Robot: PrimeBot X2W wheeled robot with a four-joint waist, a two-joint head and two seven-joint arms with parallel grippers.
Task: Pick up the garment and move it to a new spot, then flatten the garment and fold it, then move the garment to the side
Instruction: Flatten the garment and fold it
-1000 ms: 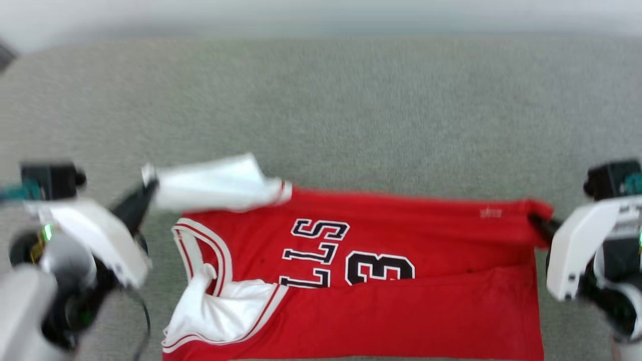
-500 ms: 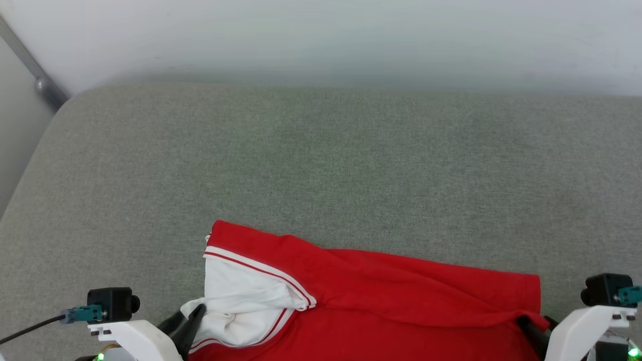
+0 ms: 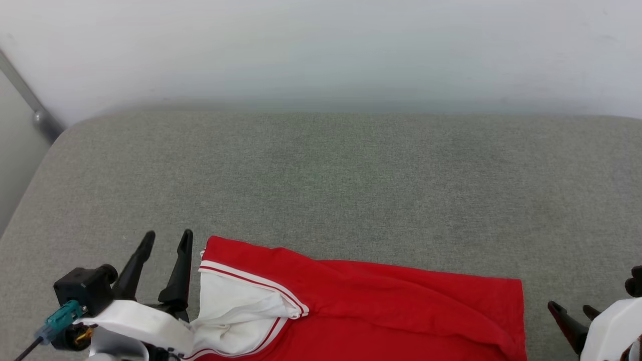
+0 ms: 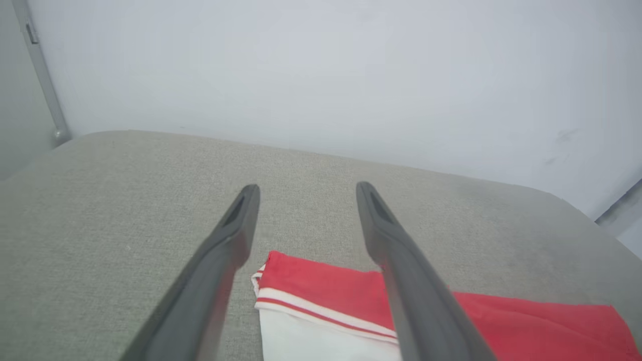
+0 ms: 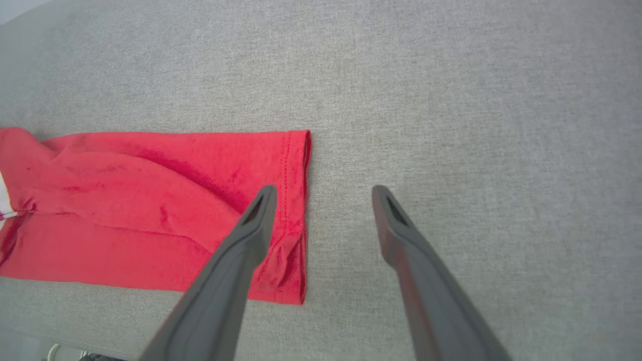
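Garment lies at near edge of table, folded lengthwise, red back up, white sleeve left. Left pincer wide, empty, beside sleeve; right pincer wide by hem. I judge further folds and side move remain

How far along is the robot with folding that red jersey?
One lengthwise fold looks done: the garment lies doubled on the cushion, plain red up, a white sleeve showing. Nothing is in hand: the left gripper and right gripper stand open at its ends. Left: probably more folds, then moving it aside.
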